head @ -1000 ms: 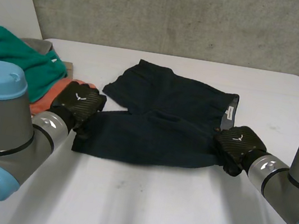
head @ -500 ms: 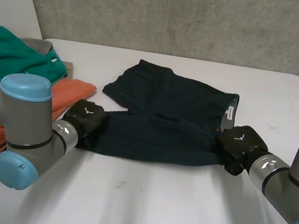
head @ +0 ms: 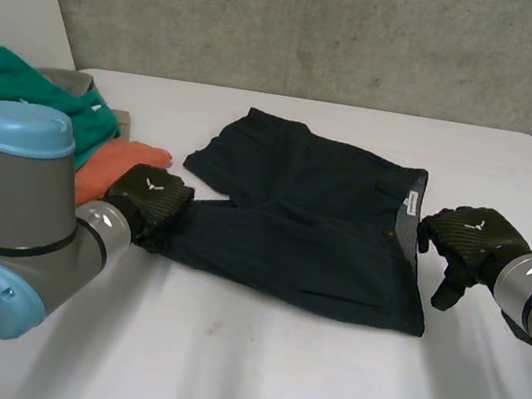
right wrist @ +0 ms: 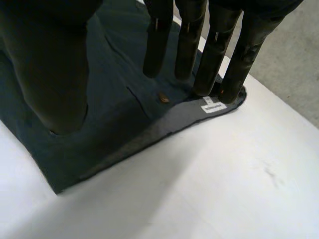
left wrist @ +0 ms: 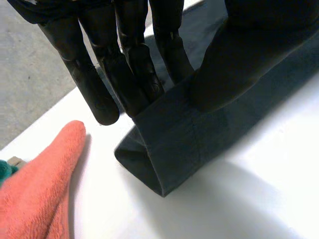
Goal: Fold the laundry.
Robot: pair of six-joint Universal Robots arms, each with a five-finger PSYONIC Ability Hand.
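The right robot hand [head: 472,240] has just come off the dark shorts [head: 314,217]. A second ago it sat on the near waistband corner; now it hangs just beside the waistband, above the white tabletop [head: 248,379]. In its own wrist view the fingers [right wrist: 209,55] are straight, slightly apart and holding nothing, above the waistband label [right wrist: 211,106]. That corner now lies further out to my right than it did, so the near half of the shorts looks flatter and more spread. The left robot hand [head: 150,196] has barely shifted and sits at the hem of the near leg. In its wrist view the hem [left wrist: 164,149] rises between the fingers [left wrist: 134,69] and the thumb, so I read it as pinching the cloth. The shorts lie mid-tabletop, waistband to my right and legs to my left, near the orange towel [head: 120,161] and green garment [head: 19,95] in the waiting pile. I judge the flattening about done, with the first real fold not yet made.
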